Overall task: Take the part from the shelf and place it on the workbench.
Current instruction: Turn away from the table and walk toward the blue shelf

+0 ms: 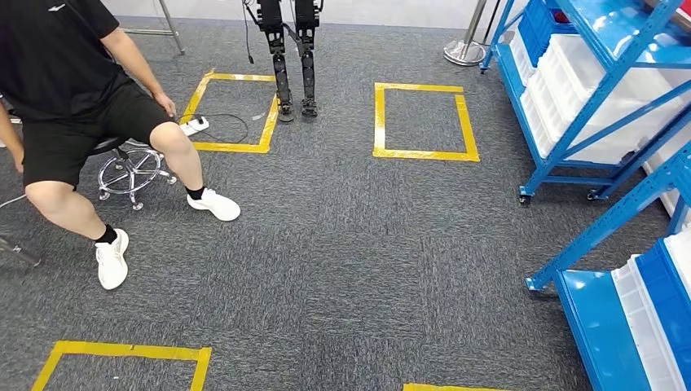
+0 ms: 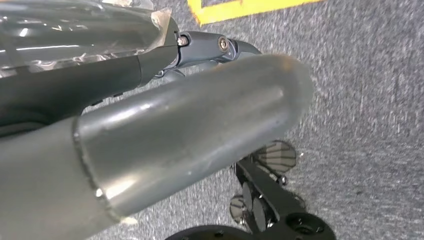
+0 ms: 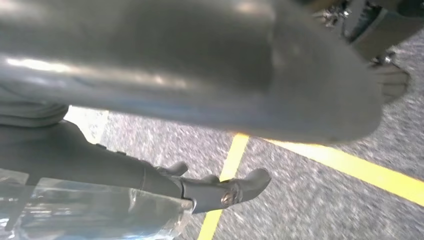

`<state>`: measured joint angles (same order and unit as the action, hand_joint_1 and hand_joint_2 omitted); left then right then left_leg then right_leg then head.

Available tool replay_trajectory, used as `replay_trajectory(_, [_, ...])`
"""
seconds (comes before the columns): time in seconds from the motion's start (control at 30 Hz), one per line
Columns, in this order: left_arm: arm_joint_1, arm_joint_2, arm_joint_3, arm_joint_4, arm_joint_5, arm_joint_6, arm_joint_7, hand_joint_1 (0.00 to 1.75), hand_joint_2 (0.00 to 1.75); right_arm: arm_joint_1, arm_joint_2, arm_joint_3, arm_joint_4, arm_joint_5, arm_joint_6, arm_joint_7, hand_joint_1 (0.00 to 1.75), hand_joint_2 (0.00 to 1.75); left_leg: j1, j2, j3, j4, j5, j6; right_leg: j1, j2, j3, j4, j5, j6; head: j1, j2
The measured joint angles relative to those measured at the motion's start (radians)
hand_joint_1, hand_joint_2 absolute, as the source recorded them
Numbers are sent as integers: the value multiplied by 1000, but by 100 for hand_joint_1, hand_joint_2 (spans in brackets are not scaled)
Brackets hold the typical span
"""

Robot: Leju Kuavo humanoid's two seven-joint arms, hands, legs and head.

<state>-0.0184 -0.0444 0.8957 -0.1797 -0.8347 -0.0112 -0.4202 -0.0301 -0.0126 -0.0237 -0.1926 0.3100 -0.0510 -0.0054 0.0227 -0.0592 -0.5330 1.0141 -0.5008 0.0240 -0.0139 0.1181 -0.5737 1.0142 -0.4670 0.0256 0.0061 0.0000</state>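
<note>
Left hand: the left hand (image 2: 165, 130) hangs over the grey carpet (image 2: 365, 90), thumb and dark fingers apart, holding nothing.
Right hand: the right hand (image 3: 200, 100) also hangs over carpet beside a strip of yellow tape (image 3: 350, 165), fingers spread, nothing in them.
Floor: in the head view, grey carpet (image 1: 342, 244) with yellow tape squares (image 1: 424, 120).
Person: a person (image 1: 73, 106) in black clothes and white shoes sits on a wheeled stool (image 1: 130, 167) on the left.
Shelf: a blue shelf (image 1: 603, 98) stands along the right, loaded with white bins (image 1: 583, 81) and blue bins (image 1: 542, 24).
Part: I cannot make out the part itself; my guess is it lies in one of the bins on the shelf, well apart from both hands.
Handling: unseen, so only a judgement: probably a small rigid piece, best taken around its middle from above the bin's rim.
Far end: the legs of another robot (image 1: 293, 57) stand between the two far tape squares.
Progress: the pick is not yet begun; no table is in sight.
</note>
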Motion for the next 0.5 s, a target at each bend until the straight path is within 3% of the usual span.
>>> replay_trajectory(0.07, [-1, 0, 0, 0, 0, 0, -1, 0, 0, 1, 0, 0, 0, 0, 0, 0, 0, 0, 1, 28, 4, -14, 10, 16, 2, -47, -26, 51, -28, 0, 4, 0])
replay_trajectory(0.1, [0, 0, 0, 0, 0, 0, -2, 0, 0, 0, 1, 0, 0, -1, 0, 0, 0, 0, 0, 43, 5, -17, 11, 20, 1, -77, -54, 107, -56, -4, 6, 0])
replay_trajectory(0.17, [2, 0, 0, 1, 0, 1, -2, 0, 0, -2, 2, 0, 0, -1, 0, -1, 0, 0, -5, 75, 3, -17, 11, 22, -2, -102, -114, 227, -107, -7, 9, 0])
replay_trajectory(0.2, [2, 0, 0, 1, 0, 1, -2, 0, 0, -1, 2, 0, 0, -1, 0, -1, 0, 0, -6, 91, 3, -17, 11, 22, -4, -105, -128, 260, -116, -3, 9, 0])
replay_trajectory(0.23, [1, 0, 0, 1, 0, 1, -2, 0, 0, 1, 2, 0, 0, -1, 0, -1, 0, 0, -6, 104, 2, -17, 10, 21, -6, -108, -125, 260, -112, 4, 9, 0])
replay_trajectory(0.27, [1, 0, 0, 1, 0, 1, -2, 0, 0, 2, 1, 0, 0, -1, 0, -3, 0, 0, -6, 117, 3, -16, 9, 19, -9, -115, -98, 214, -93, 15, 9, 0])
replay_trajectory(0.3, [1, 0, 0, 1, 0, 1, -2, 0, 0, 3, 1, 0, 0, -1, 0, -4, 0, 0, -6, 129, 6, -16, 8, 16, -12, -134, -56, 144, -69, 24, 9, 0])
replay_trajectory(0.37, [1, 0, 0, 1, 0, 1, -3, 0, 0, 1, 1, 0, 0, -2, 0, -8, 0, 0, -10, 150, 13, -14, 1, 4, -13, -185, 11, 24, -31, 29, 10, 0])
replay_trajectory(0.43, [-1, 1, 0, 1, 0, 3, -4, 0, 0, -1, 2, 0, 0, -3, 0, -10, 0, 0, -14, 169, 22, -13, -7, -9, -6, -201, 20, -1, -20, 15, 9, 0])
replay_trajectory(0.5, [-6, -1, 0, 1, -1, 4, -5, 0, 0, 1, 1, 0, 0, -4, 1, -10, 0, 0, -8, 183, 29, -12, -14, -21, -7, -176, 18, -3, -17, -1, 7, 0])
